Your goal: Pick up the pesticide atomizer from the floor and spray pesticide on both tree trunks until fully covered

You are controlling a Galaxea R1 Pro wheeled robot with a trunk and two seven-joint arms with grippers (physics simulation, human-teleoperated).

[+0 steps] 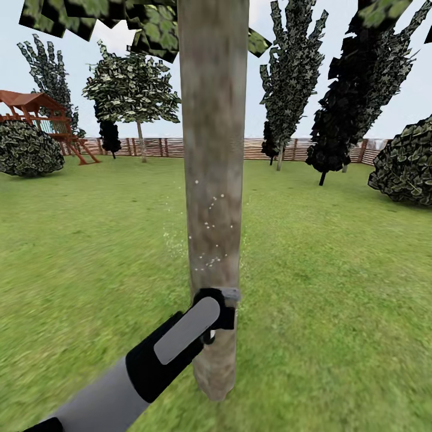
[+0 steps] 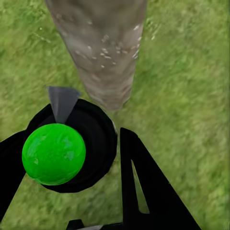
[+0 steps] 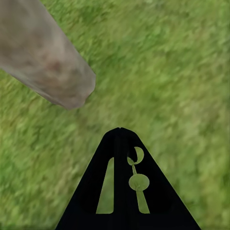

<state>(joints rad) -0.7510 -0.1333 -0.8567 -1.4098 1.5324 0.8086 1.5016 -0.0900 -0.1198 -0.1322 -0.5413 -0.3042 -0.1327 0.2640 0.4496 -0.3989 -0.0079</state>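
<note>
The left arm enters the head view from the lower left and reaches up to the tree trunk [image 1: 213,180]. The left gripper [image 1: 219,317] has its jaws closed around the pesticide atomizer [image 1: 225,303], held in front of the lower part of the trunk, with a gap between the grey nozzle and the trunk's surface. In the left wrist view, the black fingers [image 2: 143,191] flank the atomizer's round black body, which carries a bright green sphere [image 2: 53,153], and the grey nozzle [image 2: 61,101] points toward the trunk base just beyond it.

In the right wrist view, the right gripper [image 3: 125,136] hangs over the grass [image 3: 167,72] with its jaws pressed together to a single point and nothing between them. The base of the trunk lies near it, apart from the fingers.

Pesticide [image 1: 210,237] appears as small white specks on the middle of the trunk above the atomizer, with a fine mist at both trunk edges. The specks cover only a band of the trunk; the bark above and below is bare.

Beyond the trunk, the lawn extends to a brown slatted fence [image 1: 264,149]. A second leafy tree [image 1: 133,90] stands far left, near a red wooden play structure [image 1: 42,117]. Dark trees [image 1: 354,96] and round bushes [image 1: 405,162] stand to the right.
</note>
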